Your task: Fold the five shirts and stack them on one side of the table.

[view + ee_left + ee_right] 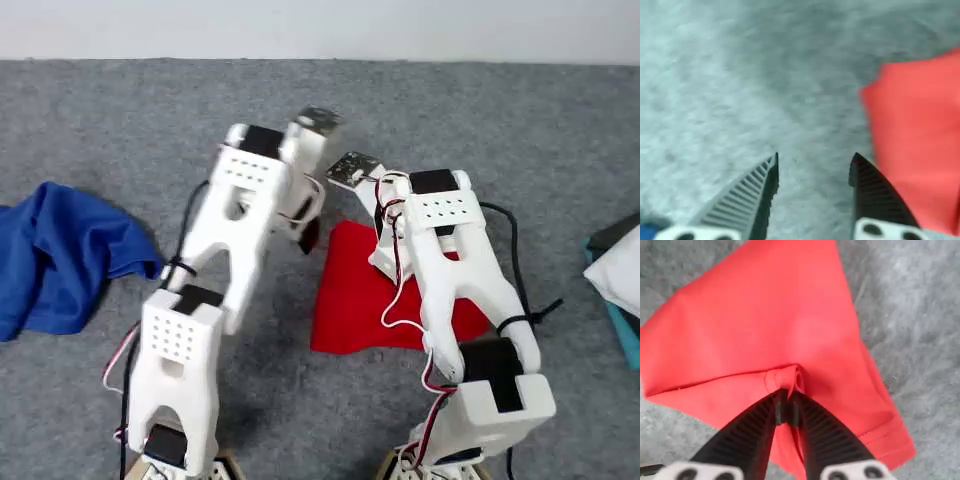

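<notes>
A folded red shirt (pixel 355 295) lies on the grey carpet between the two arms. My right gripper (pixel 786 407) is shut on a pinched fold of the red shirt (pixel 770 325) near its hem edge. My left gripper (pixel 812 172) hangs open over bare carpet, with the red shirt (pixel 920 130) just beside one fingertip and nothing between the fingers. In the high view the left arm (pixel 250 200) stands left of the shirt and the right arm (pixel 450 240) leans over it. A crumpled blue shirt (pixel 60 255) lies at the far left.
A stack of folded cloth, white on top with teal and dark pieces under it (pixel 620 270), sits at the right edge. Grey carpet (pixel 150 120) stretches open behind the arms up to a white wall.
</notes>
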Tool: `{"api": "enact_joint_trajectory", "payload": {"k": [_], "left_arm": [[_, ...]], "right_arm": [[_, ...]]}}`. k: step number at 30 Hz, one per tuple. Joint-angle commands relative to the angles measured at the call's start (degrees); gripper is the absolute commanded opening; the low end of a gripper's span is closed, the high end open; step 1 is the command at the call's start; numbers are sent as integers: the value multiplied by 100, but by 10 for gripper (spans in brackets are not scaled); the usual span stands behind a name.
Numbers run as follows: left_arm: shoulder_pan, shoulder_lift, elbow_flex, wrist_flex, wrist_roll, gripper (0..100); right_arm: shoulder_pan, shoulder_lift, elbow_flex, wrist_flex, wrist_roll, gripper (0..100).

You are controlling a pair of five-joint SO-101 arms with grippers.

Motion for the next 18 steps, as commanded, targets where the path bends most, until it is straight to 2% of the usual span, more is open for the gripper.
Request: {"api": "enact_joint_trajectory", "payload": {"k": [1, 7, 12, 18], "left_arm": [[-686, -404, 13, 149, -26, 224], [-1380, -404, 549, 149, -44, 224], [-1670, -404, 1138, 149, -62, 224], [-1776, -404, 1226, 149, -62, 224]], "right_arm": [[136, -22, -255, -4, -18, 10], [479, -31, -255, 699, 70, 10], [804, -127, -255, 1552, 686, 10], [1604, -954, -246, 2220, 1301, 10]]}}
